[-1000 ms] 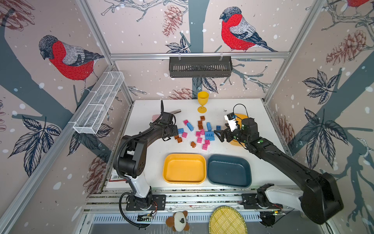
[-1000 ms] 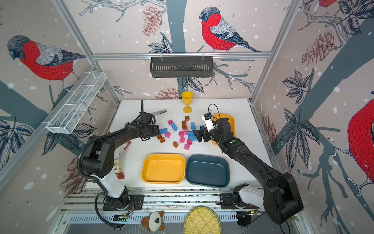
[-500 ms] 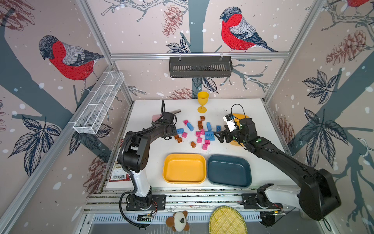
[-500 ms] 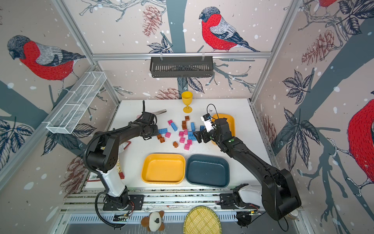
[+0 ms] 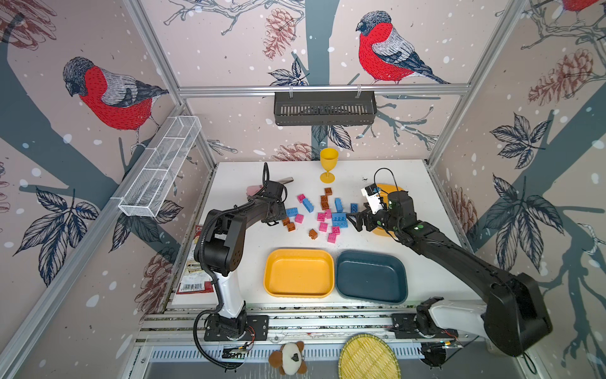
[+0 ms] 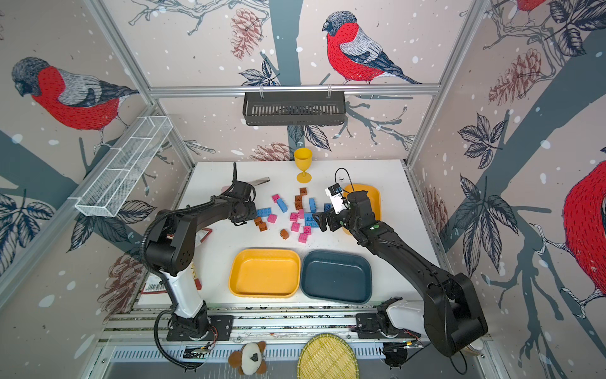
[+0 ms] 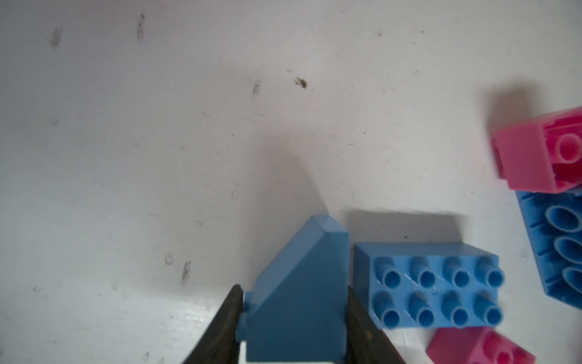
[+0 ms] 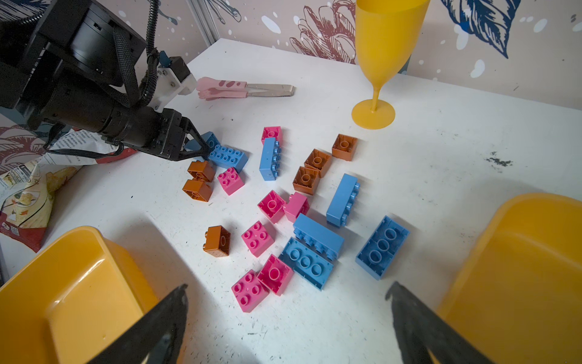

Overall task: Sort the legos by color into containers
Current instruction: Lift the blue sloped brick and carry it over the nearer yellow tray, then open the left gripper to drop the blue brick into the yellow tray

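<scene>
Twenty legos (image 8: 271,206), three trays (image 5: 298,274), left pincer (image 7: 293,296) pinching blue wedge (image 7: 299,258), right pincer (image 8: 286,287) spread

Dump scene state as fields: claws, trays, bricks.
left claw: shut on blue wedge, wedge on table
right claw: open, holds nothing, beside the pile
yellow tray: empty
teal tray: empty
small yellow tray: partly hidden by right arm; no bricks seen in it
bricks: blue, pink, brown, loose on table
sorted so far: none
</scene>
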Action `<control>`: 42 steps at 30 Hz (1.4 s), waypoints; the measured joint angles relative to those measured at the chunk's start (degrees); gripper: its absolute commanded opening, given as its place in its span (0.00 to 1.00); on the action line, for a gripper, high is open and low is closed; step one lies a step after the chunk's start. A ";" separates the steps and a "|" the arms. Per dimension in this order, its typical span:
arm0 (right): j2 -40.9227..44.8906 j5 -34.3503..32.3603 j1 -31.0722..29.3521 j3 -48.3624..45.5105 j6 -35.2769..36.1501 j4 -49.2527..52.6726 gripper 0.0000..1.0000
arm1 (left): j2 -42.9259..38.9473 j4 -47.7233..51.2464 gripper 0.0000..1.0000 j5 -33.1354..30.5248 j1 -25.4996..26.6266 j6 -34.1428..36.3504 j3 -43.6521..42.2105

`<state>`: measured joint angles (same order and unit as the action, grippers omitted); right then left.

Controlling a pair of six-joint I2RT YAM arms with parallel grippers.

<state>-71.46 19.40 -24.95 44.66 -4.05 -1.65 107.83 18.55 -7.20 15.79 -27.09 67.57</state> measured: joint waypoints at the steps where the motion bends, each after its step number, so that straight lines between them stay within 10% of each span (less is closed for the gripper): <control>1: 0.00 0.00 0.00 0.00 0.00 0.00 0.99 | 0.09 0.00 0.40 -0.09 -0.02 0.04 0.09; 23: -2.16 2.10 1.33 1.88 0.00 -0.17 0.99 | -24.11 15.54 0.40 4.61 5.79 1.33 -0.42; 42: -1.86 12.50 1.64 3.15 2.54 1.90 0.99 | -47.39 30.80 0.40 12.94 19.34 -16.46 -20.96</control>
<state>-73.32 31.90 -23.31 47.81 -1.52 0.25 60.45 49.34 5.74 35.14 -43.55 46.61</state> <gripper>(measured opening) 0.995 0.451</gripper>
